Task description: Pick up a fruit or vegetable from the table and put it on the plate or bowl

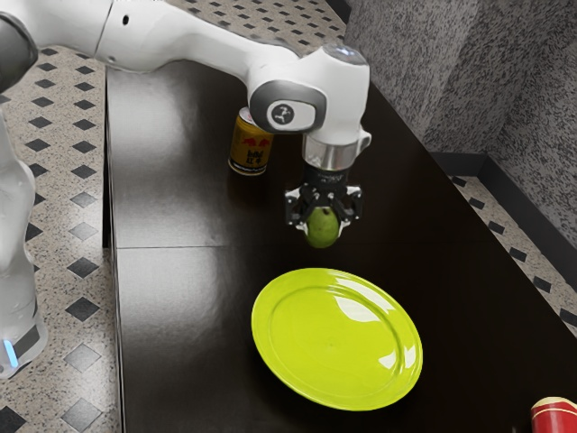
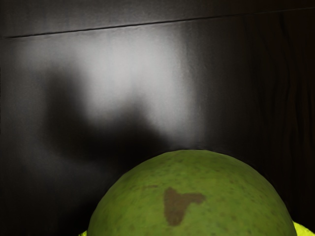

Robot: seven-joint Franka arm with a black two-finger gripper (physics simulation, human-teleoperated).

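The hand [image 1: 323, 218] clamps the green fruit [image 1: 322, 234], whose upper part it hides from view.

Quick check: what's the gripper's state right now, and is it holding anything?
The gripper is closed, holding the green fruit between its fingers.

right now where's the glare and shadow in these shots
Exterior view: white glare patches on the glossy plate. Wrist view: a broad pale sheen on the dark table, with a soft dark shadow cutting across it next to the green fruit.
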